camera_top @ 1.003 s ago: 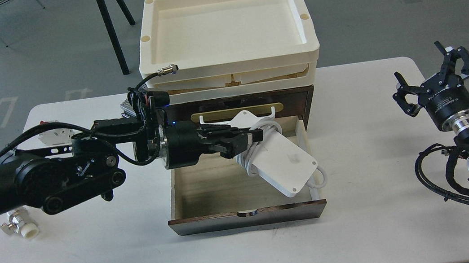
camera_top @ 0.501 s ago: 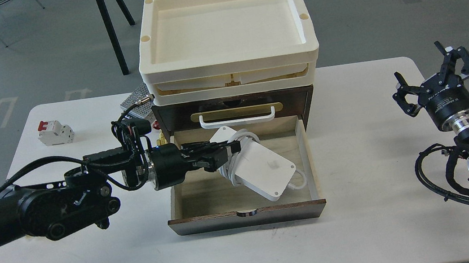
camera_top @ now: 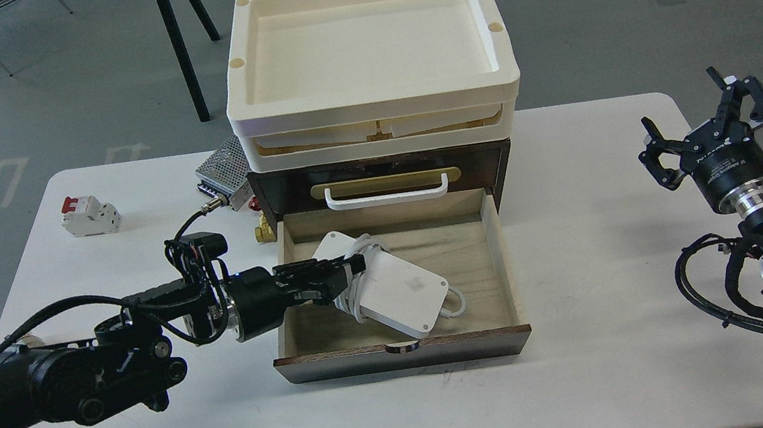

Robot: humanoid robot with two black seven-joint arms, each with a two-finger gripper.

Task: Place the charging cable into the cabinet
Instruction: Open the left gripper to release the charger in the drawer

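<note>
The charging cable (camera_top: 392, 292), a flat white power brick with white cord wound around its middle, lies tilted inside the open pale wood drawer (camera_top: 473, 239) of the dark brown cabinet (camera_top: 379, 168). My left gripper (camera_top: 344, 276) reaches over the drawer's left wall and is shut on the cable's wound middle. A cord loop sticks out at the brick's lower right end. Whether the brick rests on the drawer floor I cannot tell. My right gripper (camera_top: 708, 119) is open and empty, held above the table's right edge.
Cream plastic trays (camera_top: 371, 75) are stacked on the cabinet. A perforated metal power-supply box (camera_top: 222, 167) stands behind the cabinet's left side. A small white circuit breaker with red switch (camera_top: 89, 215) sits at the far left. A brass fitting (camera_top: 266, 231) lies by the drawer's left corner.
My left arm has moved down and toward me, carrying the charging cable from above the drawer's right side down into the drawer. The right arm has not moved.
</note>
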